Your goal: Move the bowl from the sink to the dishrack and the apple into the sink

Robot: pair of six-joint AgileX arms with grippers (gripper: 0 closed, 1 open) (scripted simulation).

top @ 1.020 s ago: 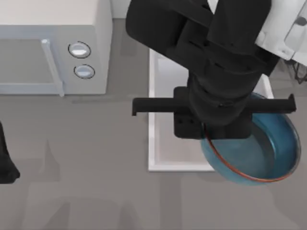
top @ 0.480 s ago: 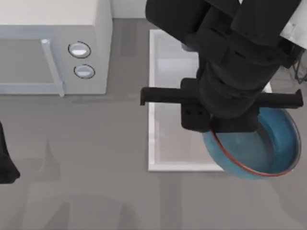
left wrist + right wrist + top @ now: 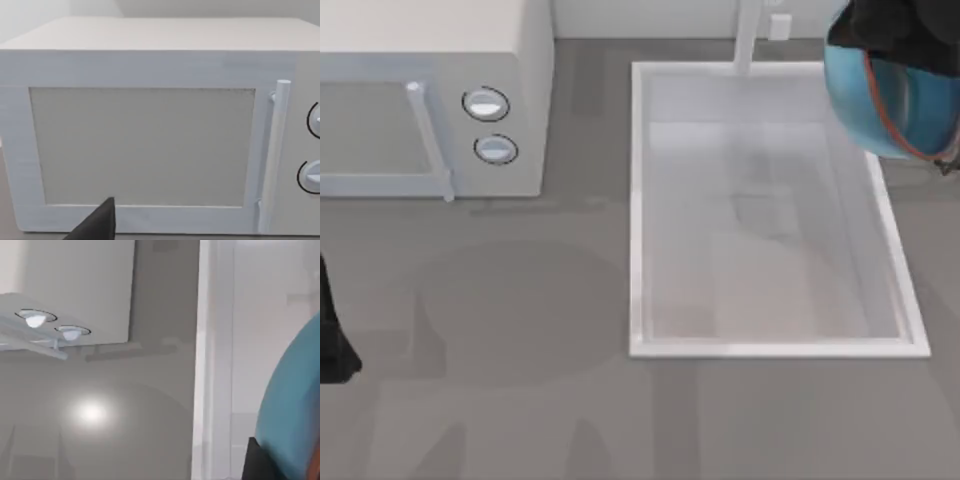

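At the top view's upper right corner, the glossy round blue bowl (image 3: 895,95) is hanging tilted over the far right rim of the white rectangular sink (image 3: 638,210), beneath the right arm, its gripper's state undeterminable; the left arm is sitting parked at the left edge.

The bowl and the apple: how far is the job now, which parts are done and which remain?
Done: the bowl is out of the sink, whose basin lies bare. In hand: the bowl is tilted at the top view's upper right edge, under the right arm's dark body, above the sink's far right corner. It is not yet on the dishrack. Left: setting it down there, then the whole apple step. The left arm sits parked at the table's left edge.
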